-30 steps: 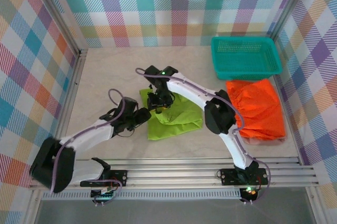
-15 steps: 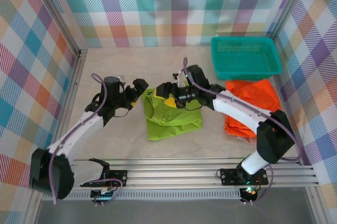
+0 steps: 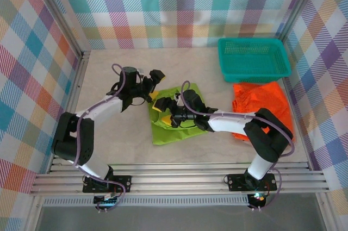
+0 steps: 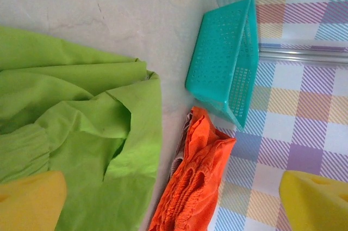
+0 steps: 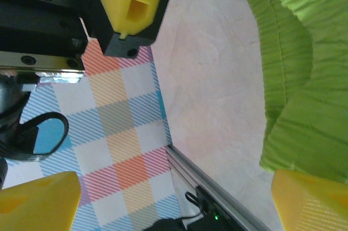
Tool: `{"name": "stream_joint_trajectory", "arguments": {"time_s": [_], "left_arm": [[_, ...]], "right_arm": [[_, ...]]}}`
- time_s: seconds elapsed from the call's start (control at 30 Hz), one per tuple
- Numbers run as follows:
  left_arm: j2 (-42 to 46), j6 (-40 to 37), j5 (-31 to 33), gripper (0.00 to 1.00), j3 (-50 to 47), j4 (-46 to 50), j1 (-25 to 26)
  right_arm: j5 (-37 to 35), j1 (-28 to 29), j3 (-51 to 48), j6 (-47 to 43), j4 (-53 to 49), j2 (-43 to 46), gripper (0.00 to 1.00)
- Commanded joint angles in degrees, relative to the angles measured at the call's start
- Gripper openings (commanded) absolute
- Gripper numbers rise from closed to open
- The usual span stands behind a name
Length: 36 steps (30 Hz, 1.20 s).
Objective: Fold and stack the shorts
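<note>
My L claw (image 3: 153,80) wide apart, just off lime shorts (image 3: 166,133) far edge; R claw (image 3: 162,111) apart too, over them, nothing held

The pale marbled worktop (image 3: 206,149) carries crumpled lime green shorts (image 3: 168,133) near its middle, orange shorts (image 3: 266,100) to the right, and a teal basket (image 3: 253,57) in the far right corner.

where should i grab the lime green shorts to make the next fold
Probably the gathered waistband of the lime green shorts, at their left edge, coming down from above on the left-arm side. The band is a thick, bunched ridge, so open jaws can likely straddle it and pinch both layers. The rest lies in flatter, loose folds that would slip or bunch.
</note>
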State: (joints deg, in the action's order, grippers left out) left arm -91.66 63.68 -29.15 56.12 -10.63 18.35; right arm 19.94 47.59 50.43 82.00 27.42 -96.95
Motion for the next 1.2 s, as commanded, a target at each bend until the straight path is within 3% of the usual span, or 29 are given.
{"name": "stream_joint_trajectory", "arguments": {"time_s": [0.0, 0.4, 0.73, 0.93, 1.07, 1.17], "left_arm": [[-2.9, 2.1, -2.3, 1.0, 1.7, -4.1, 0.5], [-14.5, -4.9, 0.6, 1.0, 2.2, -1.9, -0.5], [-18.9, -11.7, 4.9, 1.0, 1.6, 0.5, -1.7], [-11.5, -15.7, 5.0, 1.0, 5.5, 6.5, -2.0], [-4.1, -17.5, 4.5, 1.0, 7.3, 11.5, -1.9], [0.6, -17.2, 4.0, 1.0, 6.2, 13.1, -1.7]], "right_arm": [[-2.4, 1.2, -0.3, 4.7, 7.8, -2.5, 0.9], [-4.4, 5.8, -4.6, 12.0, 15.0, -11.7, 0.9], [-5.7, 8.3, -9.5, 16.5, 22.3, -16.3, 0.91], [-5.8, 8.2, -7.2, 6.3, 14.6, -7.7, 0.96], [-7.4, 7.1, -5.8, -6.7, -0.9, 4.4, 1.0], [-7.0, 3.2, -6.2, -13.3, -11.1, 13.6, 1.0]]}}
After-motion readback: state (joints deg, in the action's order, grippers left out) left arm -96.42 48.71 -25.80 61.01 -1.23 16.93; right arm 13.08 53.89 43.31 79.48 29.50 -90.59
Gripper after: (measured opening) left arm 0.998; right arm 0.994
